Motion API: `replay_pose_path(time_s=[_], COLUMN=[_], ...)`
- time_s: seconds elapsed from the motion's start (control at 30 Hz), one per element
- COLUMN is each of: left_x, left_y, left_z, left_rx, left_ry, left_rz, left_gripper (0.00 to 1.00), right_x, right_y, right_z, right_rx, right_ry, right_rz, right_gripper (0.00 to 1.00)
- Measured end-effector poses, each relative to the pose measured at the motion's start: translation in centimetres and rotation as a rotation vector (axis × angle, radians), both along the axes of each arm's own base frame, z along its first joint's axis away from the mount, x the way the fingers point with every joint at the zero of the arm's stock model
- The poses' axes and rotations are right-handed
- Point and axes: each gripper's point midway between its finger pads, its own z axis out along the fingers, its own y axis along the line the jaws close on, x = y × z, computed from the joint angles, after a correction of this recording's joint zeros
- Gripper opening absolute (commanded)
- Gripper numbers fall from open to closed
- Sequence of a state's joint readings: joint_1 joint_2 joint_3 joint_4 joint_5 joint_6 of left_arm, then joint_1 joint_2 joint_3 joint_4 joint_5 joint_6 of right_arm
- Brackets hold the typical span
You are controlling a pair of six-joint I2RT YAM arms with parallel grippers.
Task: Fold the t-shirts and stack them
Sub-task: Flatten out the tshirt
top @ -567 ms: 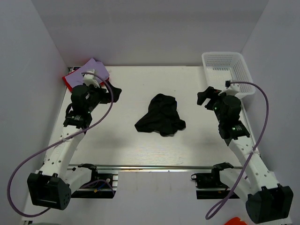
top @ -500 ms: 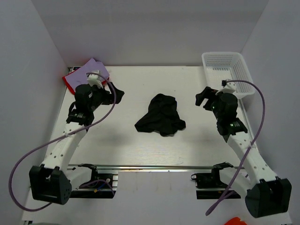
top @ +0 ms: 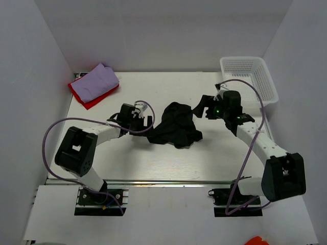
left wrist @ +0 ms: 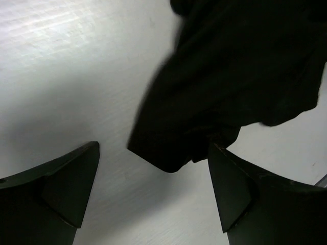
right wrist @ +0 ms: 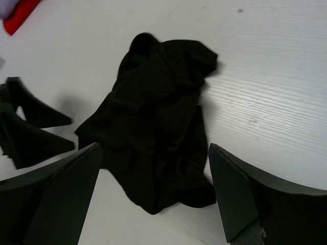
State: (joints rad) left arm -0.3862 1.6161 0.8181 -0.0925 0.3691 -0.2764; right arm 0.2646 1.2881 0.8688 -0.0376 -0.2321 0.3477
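Note:
The black t-shirt [top: 175, 125] lies crumpled in the middle of the table, and shows in the left wrist view [left wrist: 235, 76] and the right wrist view [right wrist: 153, 122]. The lavender t-shirt [top: 98, 79] lies folded on the red t-shirt [top: 92, 98] at the far left corner; a bit of red shows in the right wrist view [right wrist: 19, 13]. My left gripper [top: 146, 121] is open, low at the black shirt's left edge, its corner between the fingers [left wrist: 71, 184]. My right gripper [top: 200, 108] is open just right of the shirt's top, above it.
A white mesh basket [top: 249, 76] stands at the far right corner. The left gripper's dark fingers show at the left edge of the right wrist view [right wrist: 28, 127]. Side walls enclose the table.
Both arms have swung inward from the table's sides to the black shirt. The left gripper has come down to its left edge, the right gripper to its upper right. The shirts have not moved.

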Motion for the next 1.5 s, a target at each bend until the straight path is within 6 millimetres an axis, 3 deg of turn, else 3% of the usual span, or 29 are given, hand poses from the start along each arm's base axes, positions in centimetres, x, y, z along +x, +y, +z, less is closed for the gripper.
replay_pose_path(time_s=[0.23, 0.33, 0.37, 0.5, 0.6, 0.67, 0.7, 0.73, 0.77, 0.8, 0.97, 1.03, 1.13, 1.33, 1.5], left_x=[-0.5, -0.5, -0.4, -0.2, -0.4, -0.5, -0.5, -0.6, -0.6, -0.7, -0.7, -0.3, 0.5, 2.8, 4.2], left_y=[-1.2, -1.6, -1.8, -2.5, -2.8, -2.9, -2.9, -2.9, -2.9, -3.0, -2.6, -2.4, -2.2, -1.1, 1.2], left_z=[-1.1, -1.3, -1.4, -1.9, -2.2, -2.3, -2.4, -2.4, -2.5, -2.4, -1.9, -0.7, 2.6, 12.5, 20.2], left_rx=[0.067, 0.081, 0.087, 0.109, 0.119, 0.127, 0.131, 0.134, 0.138, 0.139, 0.161, 0.160, 0.136, 0.078, 0.068], left_ry=[-0.005, -0.012, -0.013, -0.017, -0.016, -0.013, -0.013, -0.009, -0.009, -0.010, -0.023, -0.056, -0.144, -0.398, -0.571], left_rz=[-0.025, -0.026, -0.028, -0.035, -0.037, -0.034, -0.032, -0.029, -0.029, -0.030, -0.014, 0.001, 0.029, 0.138, 0.283], left_gripper=[0.86, 0.71, 0.62, 0.45, 0.30, 0.19, 0.03, 0.00, 0.00, 0.00, 0.00, 0.00, 0.00, 0.00, 0.00], right_x=[-0.3, 0.0, 0.1, 0.7, 1.0, 1.2, 1.3, 1.5, 1.6, 1.9, 2.5, 2.7, 2.8, 2.6, 2.6], right_y=[4.9, 6.4, 6.8, 7.5, 7.3, 7.2, 7.2, 7.2, 7.2, 7.3, 7.4, 7.2, 6.8, 5.3, 2.4], right_z=[-1.4, -1.9, -2.1, -3.5, -5.0, -5.9, -6.2, -6.5, -6.6, -6.8, -6.0, -5.1, -1.9, 7.0, 11.1], right_rx=[0.017, 0.012, 0.009, -0.021, -0.054, -0.072, -0.074, -0.076, -0.075, -0.079, -0.073, -0.073, -0.051, -0.006, -0.050], right_ry=[0.056, 0.072, 0.078, 0.105, 0.134, 0.151, 0.161, 0.167, 0.171, 0.174, 0.145, 0.117, 0.010, -0.259, -0.391], right_rz=[0.160, 0.195, 0.201, 0.181, 0.142, 0.125, 0.118, 0.110, 0.104, 0.101, 0.089, 0.079, 0.062, 0.016, -0.106], right_gripper=[0.88, 0.85, 0.84, 0.82, 0.68, 0.50, 0.44, 0.35, 0.13, 0.00, 0.00, 0.00, 0.00, 0.00, 0.00])
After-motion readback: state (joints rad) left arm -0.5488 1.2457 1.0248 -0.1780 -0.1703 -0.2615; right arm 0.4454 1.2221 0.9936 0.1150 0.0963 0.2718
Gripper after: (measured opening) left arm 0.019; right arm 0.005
